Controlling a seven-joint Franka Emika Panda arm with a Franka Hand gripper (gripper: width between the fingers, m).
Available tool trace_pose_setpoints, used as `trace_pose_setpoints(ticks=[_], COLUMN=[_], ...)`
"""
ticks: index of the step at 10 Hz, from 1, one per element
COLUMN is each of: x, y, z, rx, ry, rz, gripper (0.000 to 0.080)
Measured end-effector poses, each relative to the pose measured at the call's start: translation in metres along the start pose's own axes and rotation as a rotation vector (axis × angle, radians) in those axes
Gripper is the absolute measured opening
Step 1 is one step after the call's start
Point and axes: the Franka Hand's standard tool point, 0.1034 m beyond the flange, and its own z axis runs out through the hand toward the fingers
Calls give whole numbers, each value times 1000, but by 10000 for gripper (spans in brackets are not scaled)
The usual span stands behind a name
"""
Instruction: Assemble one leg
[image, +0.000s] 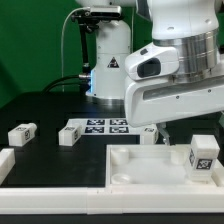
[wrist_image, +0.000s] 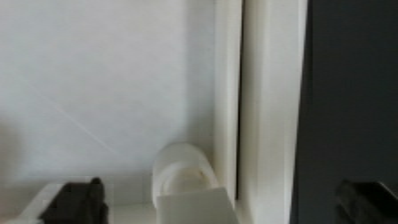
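One leg (image: 203, 155), a small white peg with a marker tag, stands upright on the large white square piece (image: 140, 168) near its corner on the exterior view's right. My gripper (image: 193, 135) hangs right over it. In the wrist view the leg (wrist_image: 187, 185) sits between the two dark fingertips (wrist_image: 75, 202), which stand wide apart and do not touch it. The gripper (wrist_image: 219, 203) is open. The white piece (wrist_image: 107, 90) fills most of that view, its raised rim (wrist_image: 267, 100) running beside the leg.
Other legs lie on the black table: one at the exterior view's left (image: 22, 132) (image: 5, 160), one (image: 70, 135) beside the marker board (image: 105, 125), one (image: 148, 134) behind the square piece. The base (image: 108, 70) of my own arm stands at the back.
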Motion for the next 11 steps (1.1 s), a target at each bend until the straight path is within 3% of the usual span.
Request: trace_pose_setpoints(ticks=[1,2,3,4,10,11], x=[0,5,6,6,9,20], y=[0,-5,-13,-17,-12,-6], z=[0,-3,-3,1,3,4], rx=[0,-29,-74,-98,-104,-105], ry=[0,36,66,86,92,100], rz=[2,100,145,128,108,107], gripper=[649,649,649,649,649,649])
